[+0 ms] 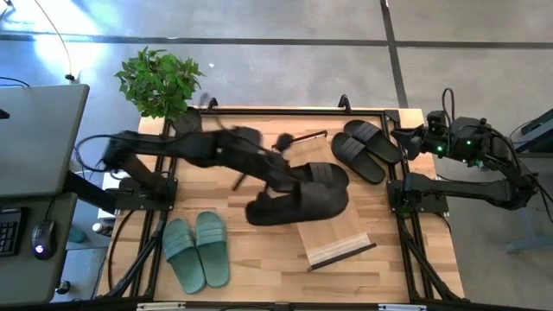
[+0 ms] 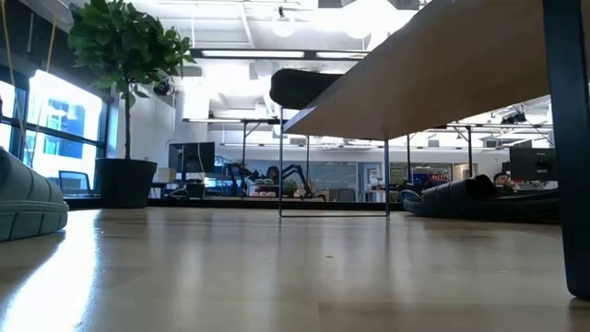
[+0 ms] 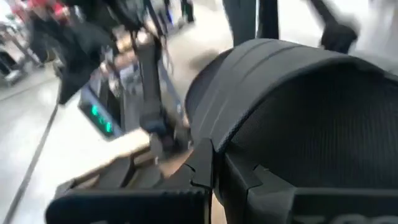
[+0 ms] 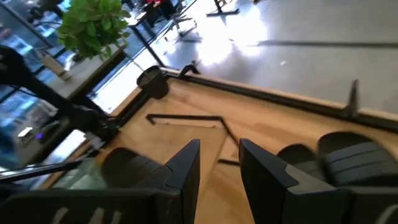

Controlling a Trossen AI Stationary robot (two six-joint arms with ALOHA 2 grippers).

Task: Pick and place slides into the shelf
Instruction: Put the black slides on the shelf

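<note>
My left gripper (image 1: 288, 180) reaches from the table's left to its middle and is shut on a black slide (image 1: 298, 207). That slide hangs over the shelf (image 1: 337, 246), and its end shows above the sloping plank (image 2: 433, 65) in the low view. In the left wrist view its ribbed strap (image 3: 298, 112) fills the frame beside my fingers (image 3: 202, 171). A second black slide (image 1: 324, 174) lies just beyond it; what it rests on is hidden. My right gripper (image 4: 217, 168) waits open at the far right corner (image 1: 408, 138), with nothing between its fingers. My left gripper is shut on the black slide at its strap (image 3: 249, 155), coming from the table's left and slanting a little downward. The left wrist view shows the fingertips on the edge of the strap. The slide is lifted clear above the shelf's plank.
A black pair of slides (image 1: 367, 149) lies sole-down at the far right, close to my right gripper. A sage-green pair (image 1: 197, 250) lies near the front left. A potted plant (image 1: 160, 82) stands at the far left corner. A black frame (image 1: 259, 111) edges the table.
</note>
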